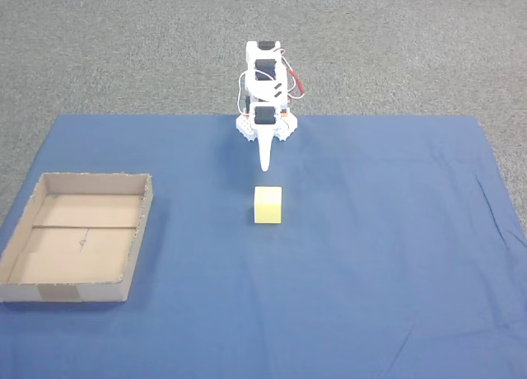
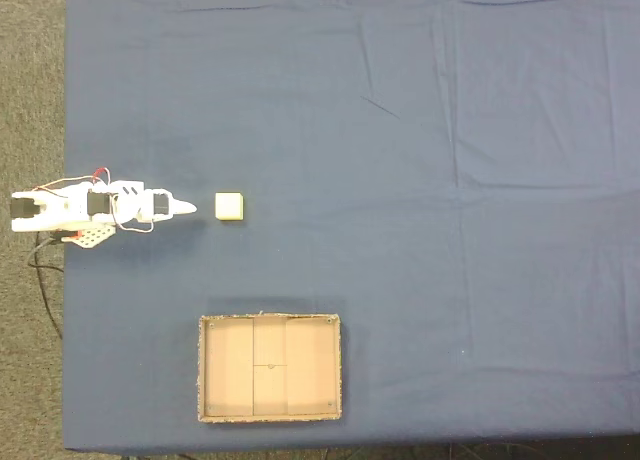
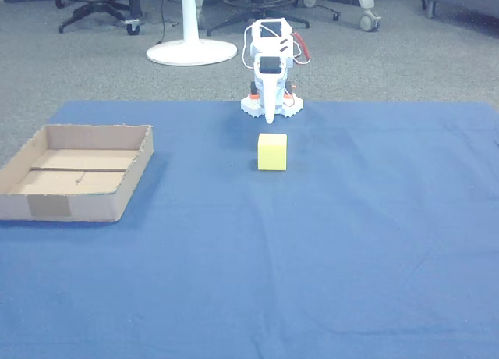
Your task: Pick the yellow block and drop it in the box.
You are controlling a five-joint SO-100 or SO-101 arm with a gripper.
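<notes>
underfoot, grey carpet (image 1: 123, 41) is covered by a blue cloth (image 1: 370, 255), chair bases (image 3: 93, 8) noted behind; counted: one yellow block (image 1: 268, 205) just before the gripper (image 1: 266, 163), seemingly closed and empty, one box (image 1: 49, 292) well apart.

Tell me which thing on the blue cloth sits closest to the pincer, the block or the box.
The yellow block, lying just ahead of the pincer tip. The box, a brown cardboard tray, sits far off to the left in this fixed view.

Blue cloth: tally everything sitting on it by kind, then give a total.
Yellow block: 1
Cardboard box: 1
Robot arm, at the cloth's edge: 1
Total: 3
</notes>
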